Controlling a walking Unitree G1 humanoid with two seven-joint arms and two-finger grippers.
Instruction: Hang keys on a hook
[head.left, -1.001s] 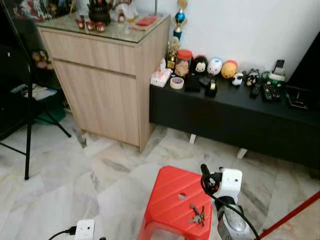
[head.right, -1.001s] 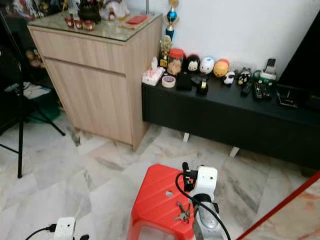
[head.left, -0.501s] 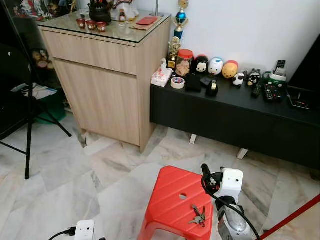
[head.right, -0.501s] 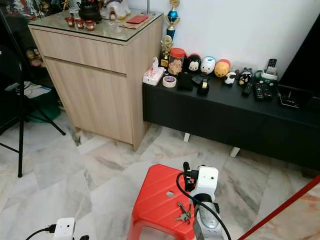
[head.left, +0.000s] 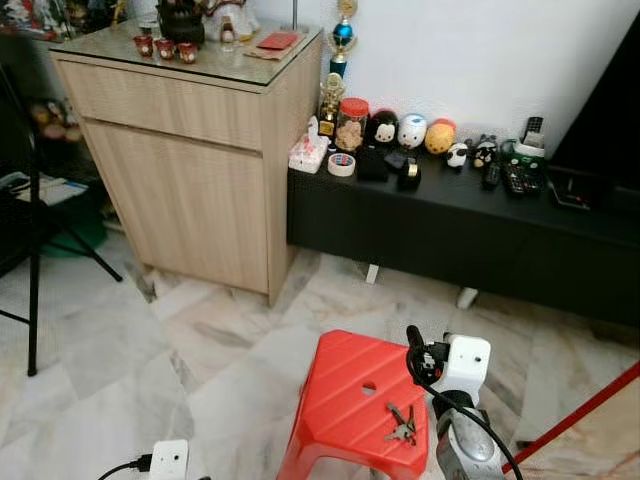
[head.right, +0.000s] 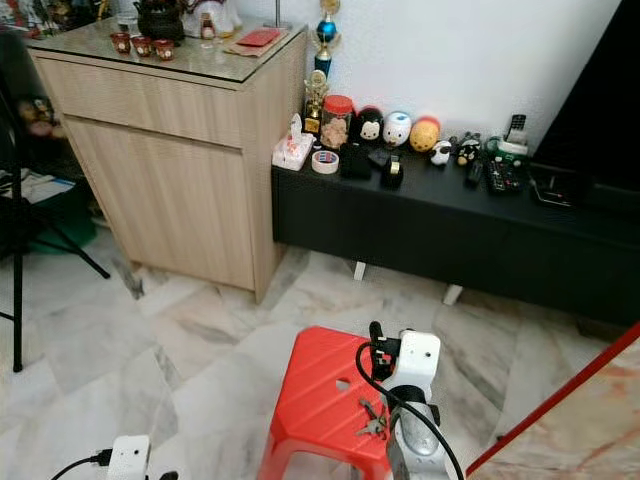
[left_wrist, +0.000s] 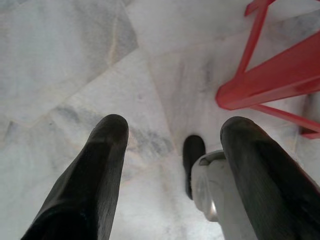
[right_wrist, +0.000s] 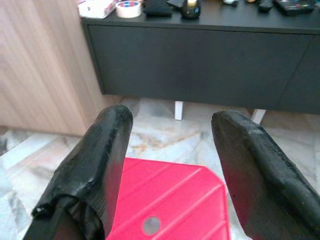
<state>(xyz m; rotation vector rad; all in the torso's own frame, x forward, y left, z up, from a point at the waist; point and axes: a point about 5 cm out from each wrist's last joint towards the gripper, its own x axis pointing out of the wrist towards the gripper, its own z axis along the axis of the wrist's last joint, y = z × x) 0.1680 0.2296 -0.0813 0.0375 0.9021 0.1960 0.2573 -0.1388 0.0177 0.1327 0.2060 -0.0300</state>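
A small bunch of keys (head.left: 403, 425) lies on the near right part of a red plastic stool (head.left: 350, 390) on the marble floor. My right arm, with its white wrist camera (head.left: 463, 363), rises beside the stool's right edge, just right of the keys. In the right wrist view my right gripper (right_wrist: 170, 122) is open, above the stool top (right_wrist: 170, 200) and aimed at the black bench; nothing is between its fingers. My left gripper (left_wrist: 172, 135) hangs open over the floor next to the stool's leg (left_wrist: 265, 80).
A light wooden cabinet (head.left: 190, 150) stands at the back left. A low black bench (head.left: 450, 225) with toys and remotes runs along the white wall. A black folding chair's leg (head.left: 33, 260) is at the left, my left arm's white wrist camera above the floor, a red bar (head.left: 585, 415) at lower right.
The whole picture has shifted a little to the left, so the head camera has moved. The keys, the stool and my right arm keep their places relative to each other.
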